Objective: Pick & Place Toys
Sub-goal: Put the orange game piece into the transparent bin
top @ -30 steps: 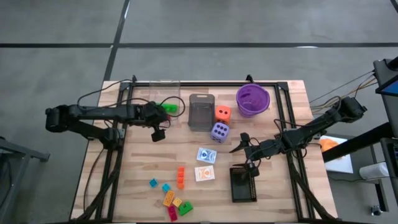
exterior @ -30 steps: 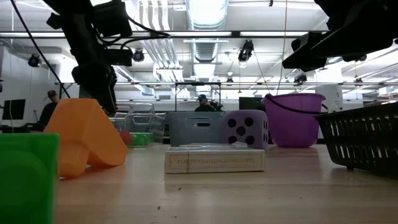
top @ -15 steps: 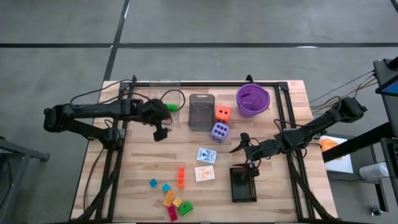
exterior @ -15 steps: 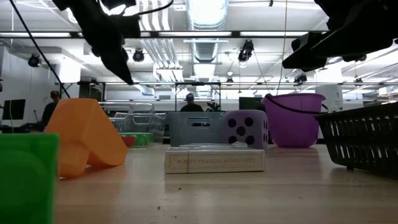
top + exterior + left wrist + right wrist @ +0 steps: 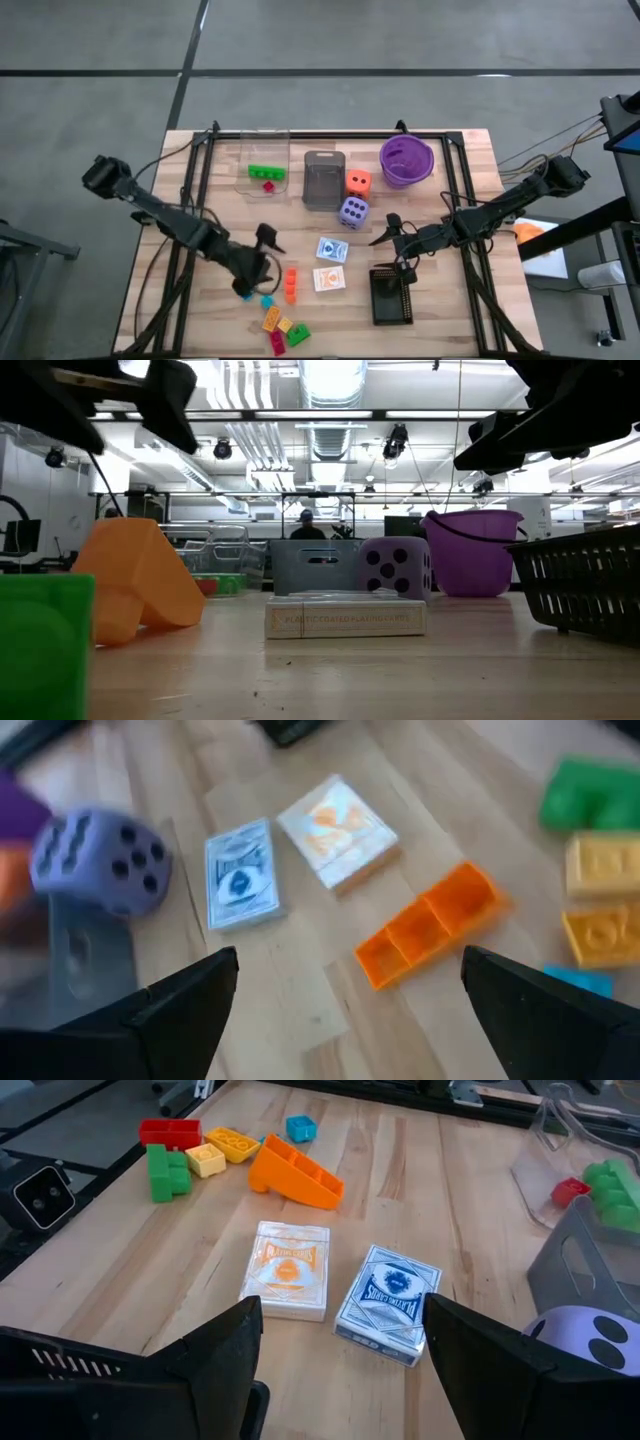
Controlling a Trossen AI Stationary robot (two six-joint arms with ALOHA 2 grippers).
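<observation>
The orange brick is a long stepped plastic bar lying near the front middle of the wooden worktop, its long axis running front to back. Just right of it lie two flat card packs, the orange-printed pack nearer the front and the blue-printed pack behind it, both rectangular with glossy faces, each lying flat and slightly skewed to the worktop's edges. At the front left of the brick sits a loose cluster: two small blue bricks, yellow bricks, a red brick and a green brick, near each other.

The left hand hangs over the worktop just left of the orange brick, its fingers spread wide and empty. In the left wrist view the brick shows between the two dark fingers.

The right hand hovers right of the card packs, above the back end of the black mesh bin, fingers apart and holding nothing.

Toward the back stand a grey bin, an orange die and a purple dotted die, close together, with a purple bowl to their right. A clear bin at the back left holds a green brick and a red piece.

Bare wood lies open between the packs and the dice.
</observation>
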